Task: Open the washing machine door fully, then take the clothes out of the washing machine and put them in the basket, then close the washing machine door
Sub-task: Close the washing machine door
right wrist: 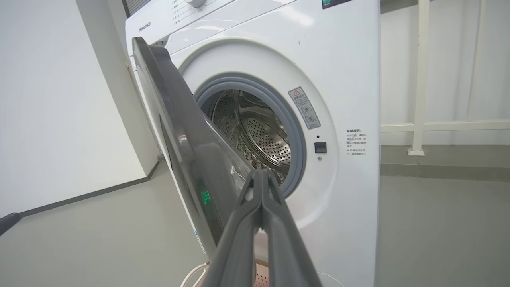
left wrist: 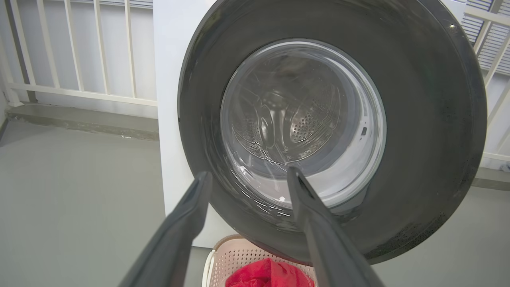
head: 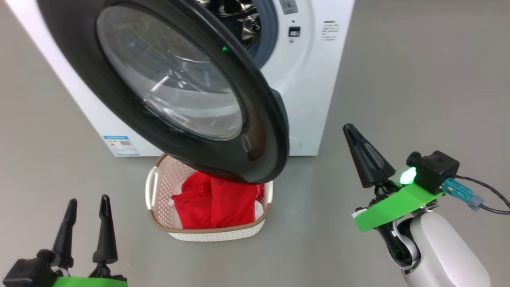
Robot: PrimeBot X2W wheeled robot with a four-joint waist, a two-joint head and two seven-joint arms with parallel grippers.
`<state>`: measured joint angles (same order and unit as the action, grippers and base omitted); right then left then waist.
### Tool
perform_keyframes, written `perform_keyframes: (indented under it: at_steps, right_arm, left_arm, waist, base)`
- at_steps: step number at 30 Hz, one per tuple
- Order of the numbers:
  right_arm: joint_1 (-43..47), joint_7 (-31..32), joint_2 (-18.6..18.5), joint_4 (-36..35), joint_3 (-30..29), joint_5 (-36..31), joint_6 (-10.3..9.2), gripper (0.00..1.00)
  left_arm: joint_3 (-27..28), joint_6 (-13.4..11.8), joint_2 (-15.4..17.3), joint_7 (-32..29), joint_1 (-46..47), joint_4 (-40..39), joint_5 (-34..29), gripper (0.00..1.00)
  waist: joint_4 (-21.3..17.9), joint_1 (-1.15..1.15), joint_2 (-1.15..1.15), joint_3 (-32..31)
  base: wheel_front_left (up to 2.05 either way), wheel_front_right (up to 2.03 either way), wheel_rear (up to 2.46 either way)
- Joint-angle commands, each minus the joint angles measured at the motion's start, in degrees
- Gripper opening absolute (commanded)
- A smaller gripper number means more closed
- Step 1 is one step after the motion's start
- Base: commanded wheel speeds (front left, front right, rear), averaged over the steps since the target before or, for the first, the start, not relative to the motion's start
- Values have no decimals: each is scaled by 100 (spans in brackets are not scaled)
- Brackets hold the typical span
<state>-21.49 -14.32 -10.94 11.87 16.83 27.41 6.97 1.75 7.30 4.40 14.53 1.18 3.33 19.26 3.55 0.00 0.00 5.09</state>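
Lying in the basket (head: 217, 230), the clothes (head: 215, 203) are out; only closing the half-open washing machine door (head: 171, 79) remains. Left tool (head: 88, 200) gapes empty, right tool (head: 350, 130) is pinched shut.

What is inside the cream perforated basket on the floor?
A bright red fabric garment lies in the cream perforated basket. The glossy black-rimmed round door covers its far end, so that part cannot be seen.

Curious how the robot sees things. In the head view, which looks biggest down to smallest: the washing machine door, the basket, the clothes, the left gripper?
1. The washing machine door, enlarged by nearness to the camera.
2. The basket.
3. The clothes, partly hidden by the door.
4. The left gripper.
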Motion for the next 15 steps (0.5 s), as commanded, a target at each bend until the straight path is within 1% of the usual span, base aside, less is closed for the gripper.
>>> perform_keyframes:
  at_steps: [1, 8, 15]
  right_arm:
    - [-162, -68, -5, -181, 170, 34, 52, 0]
    - [-357, -68, -33, -335, 513, 58, 52, 0]
    - [-359, -68, 9, -339, 858, 282, 52, 0]
  left_arm:
    - [181, 14, 69, 47, 67, -145, -43, 100]
    - [110, 17, 29, 47, 34, -144, -42, 100]
    - [39, 18, 0, 47, 8, -141, -21, 100]
  waist:
    - [139, 0, 0, -47]
    - [450, 0, 0, -81]
    - [720, 0, 0, -65]
  base:
    - [0, 0, 0]
    - [0, 0, 0]
    - [0, 0, 0]
